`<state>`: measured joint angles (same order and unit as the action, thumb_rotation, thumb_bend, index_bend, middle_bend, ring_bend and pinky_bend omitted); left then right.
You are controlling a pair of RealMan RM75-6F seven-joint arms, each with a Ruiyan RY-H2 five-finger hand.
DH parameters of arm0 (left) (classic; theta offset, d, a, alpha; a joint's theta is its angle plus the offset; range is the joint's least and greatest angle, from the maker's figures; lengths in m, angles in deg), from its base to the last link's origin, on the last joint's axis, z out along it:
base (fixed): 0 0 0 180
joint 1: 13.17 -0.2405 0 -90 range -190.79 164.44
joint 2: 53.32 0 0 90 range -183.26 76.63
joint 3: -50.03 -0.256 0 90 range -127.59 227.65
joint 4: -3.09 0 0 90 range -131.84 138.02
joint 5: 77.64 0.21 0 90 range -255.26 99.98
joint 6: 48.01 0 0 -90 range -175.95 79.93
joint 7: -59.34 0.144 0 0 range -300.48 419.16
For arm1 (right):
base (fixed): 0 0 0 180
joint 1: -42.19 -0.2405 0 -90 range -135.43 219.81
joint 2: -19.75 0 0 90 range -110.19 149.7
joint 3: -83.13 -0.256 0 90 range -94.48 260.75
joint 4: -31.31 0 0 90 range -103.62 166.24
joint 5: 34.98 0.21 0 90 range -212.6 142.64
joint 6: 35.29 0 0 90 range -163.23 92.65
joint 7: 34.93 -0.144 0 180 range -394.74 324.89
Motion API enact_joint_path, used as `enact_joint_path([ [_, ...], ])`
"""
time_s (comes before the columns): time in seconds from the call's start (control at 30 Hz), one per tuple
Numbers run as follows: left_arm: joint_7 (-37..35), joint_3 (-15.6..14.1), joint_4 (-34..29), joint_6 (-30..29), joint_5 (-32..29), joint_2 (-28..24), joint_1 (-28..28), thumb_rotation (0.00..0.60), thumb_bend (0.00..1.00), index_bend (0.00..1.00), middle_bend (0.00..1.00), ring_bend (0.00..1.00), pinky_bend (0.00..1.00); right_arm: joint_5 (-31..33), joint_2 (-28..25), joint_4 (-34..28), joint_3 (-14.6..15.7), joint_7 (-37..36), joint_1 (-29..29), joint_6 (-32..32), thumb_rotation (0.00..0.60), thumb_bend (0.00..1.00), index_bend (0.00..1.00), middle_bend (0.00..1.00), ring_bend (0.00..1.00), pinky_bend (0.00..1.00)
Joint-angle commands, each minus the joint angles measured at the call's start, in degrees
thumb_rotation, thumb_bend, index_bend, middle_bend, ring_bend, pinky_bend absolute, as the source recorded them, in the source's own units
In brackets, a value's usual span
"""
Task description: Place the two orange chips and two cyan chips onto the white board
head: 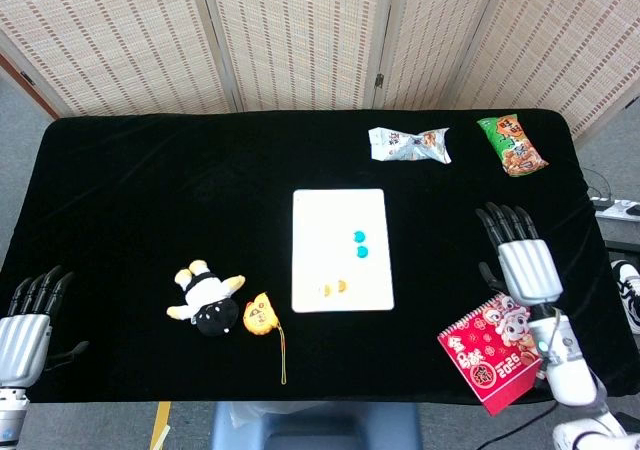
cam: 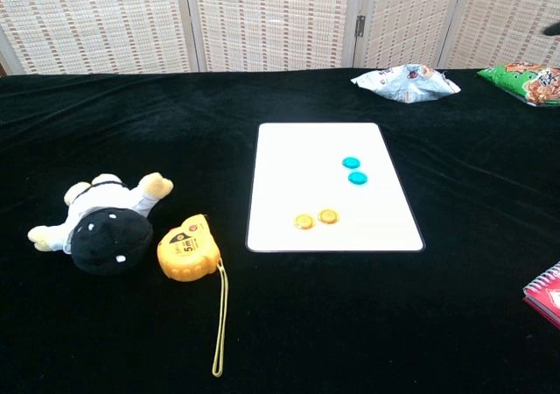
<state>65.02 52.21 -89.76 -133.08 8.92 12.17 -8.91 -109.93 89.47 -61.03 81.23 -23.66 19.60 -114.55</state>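
Observation:
The white board (head: 315,220) (cam: 297,162) lies in the middle of the black table. Two cyan chips (head: 360,243) (cam: 353,170) rest on its right half, one just behind the other. Two orange chips (head: 334,289) (cam: 316,219) sit side by side near its front edge. My right hand (head: 518,255) hovers far to the right of the board, fingers spread, holding nothing. My left hand (head: 28,312) is at the lower left corner of the head view, fingers apart and empty. Only a fingertip of my right hand shows in the chest view.
A plush toy (head: 205,298) (cam: 101,222) and an orange tape measure (head: 259,317) (cam: 185,250) lie left of the board. Two snack bags (head: 408,144) (head: 511,145) sit at the back right. A red notebook (head: 490,346) lies at the front right.

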Motion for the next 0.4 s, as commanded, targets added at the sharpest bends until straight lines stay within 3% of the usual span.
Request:
enact_joint_path([
  [0.03,0.3,0.0,-0.8,-0.3,0.4,-0.1,0.1,0.6,0.17,0.0,0.03,0.05,0.0,-3.9,-2.5,-2.2,3.4,-3.4,5.1,-4.9,0.6,0.32,0.0,0.0,0.0,0.0],
  [0.17,0.5,-0.1,-1.9,-1.5,0.6,0.1,-0.4,0.6,0.17,0.0,0.03,0.04,0.0,-7.0,-2.7,-1.7,5.2,-6.4,9.9,-9.8,0.6,0.31,0.0,0.0,0.0,0.0],
  [0.4,1.0,-0.1,-2.6,-2.6,1.1,0.3,-0.8,0.6,0.16,0.0,0.03,0.04,0.0,-9.3,-2.4,-0.6,5.2,-8.0,14.3,-14.0,0.6,0.31,0.0,0.0,0.0,0.0],
])
